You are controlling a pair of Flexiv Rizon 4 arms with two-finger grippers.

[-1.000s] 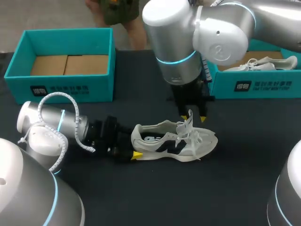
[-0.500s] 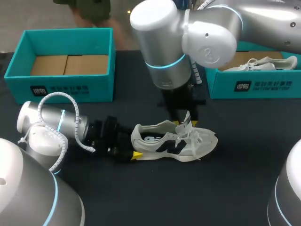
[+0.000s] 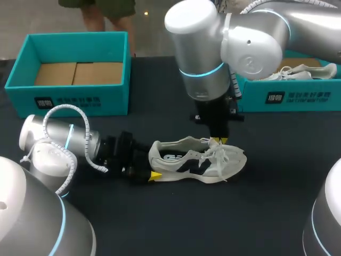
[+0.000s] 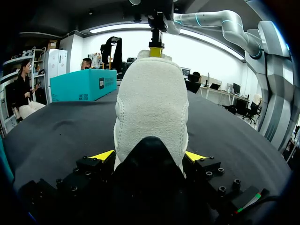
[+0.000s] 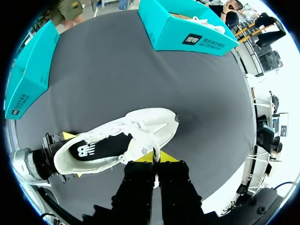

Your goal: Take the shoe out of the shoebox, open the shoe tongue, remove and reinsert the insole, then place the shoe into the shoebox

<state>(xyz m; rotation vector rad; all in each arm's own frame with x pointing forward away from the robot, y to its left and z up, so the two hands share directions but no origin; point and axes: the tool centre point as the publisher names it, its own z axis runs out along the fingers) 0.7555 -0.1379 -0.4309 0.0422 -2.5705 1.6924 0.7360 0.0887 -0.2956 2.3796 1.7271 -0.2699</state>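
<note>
Clamping the shoe [image 3: 181, 160] heel, left jaws stand wide; right jaws seemingly pinch tongue [image 5: 155, 151].

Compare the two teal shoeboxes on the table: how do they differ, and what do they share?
The left shoebox is empty, its brown cardboard floor bare; the right shoebox holds a white shoe. The left shoebox shows whole, while the right arm hides part of the right shoebox. Both are teal, lidless, with print on the front wall.

The black table [image 3: 176, 218] bears a teal left shoebox [image 3: 69, 99], a teal right shoebox [image 3: 298, 98] and a white shoe [image 3: 198, 161] mid-table.
</note>
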